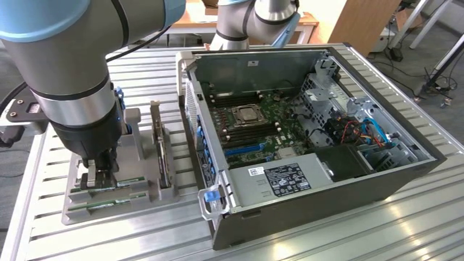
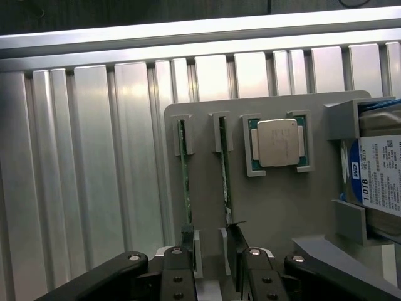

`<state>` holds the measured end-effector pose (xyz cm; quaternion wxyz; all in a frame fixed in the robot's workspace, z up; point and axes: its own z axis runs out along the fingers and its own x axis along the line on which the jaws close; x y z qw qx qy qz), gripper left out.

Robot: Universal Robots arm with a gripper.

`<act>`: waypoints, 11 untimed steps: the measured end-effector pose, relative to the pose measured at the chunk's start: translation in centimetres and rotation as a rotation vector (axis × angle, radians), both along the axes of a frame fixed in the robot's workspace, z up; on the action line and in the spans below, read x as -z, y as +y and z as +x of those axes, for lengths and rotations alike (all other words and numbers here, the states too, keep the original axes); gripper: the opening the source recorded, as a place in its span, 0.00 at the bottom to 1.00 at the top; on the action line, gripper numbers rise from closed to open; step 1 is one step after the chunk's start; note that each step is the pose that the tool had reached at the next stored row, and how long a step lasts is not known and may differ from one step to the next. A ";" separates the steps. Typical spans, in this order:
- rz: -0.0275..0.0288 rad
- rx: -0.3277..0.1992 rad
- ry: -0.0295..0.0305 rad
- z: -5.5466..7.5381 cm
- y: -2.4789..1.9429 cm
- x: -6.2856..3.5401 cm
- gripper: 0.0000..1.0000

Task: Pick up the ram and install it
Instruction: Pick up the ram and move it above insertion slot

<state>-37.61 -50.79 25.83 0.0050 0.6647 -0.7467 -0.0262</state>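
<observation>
At the exterior view's left, beside the opened computer case, the gripper hangs low over the grey fixture tray with its jaws part open and nothing between them gripped. The fingers appear to straddle one end of the ram, which sits on edge in a narrow slot of the tray. A second stick sits in the neighbouring slot just beside it. A square silver processor chip and a hard drive fill the tray's other holders.

The ram shows as a long, narrow, very thin green board, seen almost edge-on, so its chips are hard to make out. It looks light and stiff but likely fragile, easily cracked by twisting and vulnerable at its chips and contact edge. The safest hold seems to be a square pinch across the two flat faces near the upper edge, firm enough that the smooth board cannot slip.
</observation>
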 end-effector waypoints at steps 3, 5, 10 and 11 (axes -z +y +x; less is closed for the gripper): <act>0.0001 0.000 -0.0003 0.0 -0.20 0.03 0.36; 0.0001 0.000 -0.0002 0.0 -0.36 0.03 0.36; 0.0002 0.000 -0.0003 0.0 -0.49 0.18 0.36; 0.0002 0.000 -0.0002 0.0 -0.50 0.25 0.36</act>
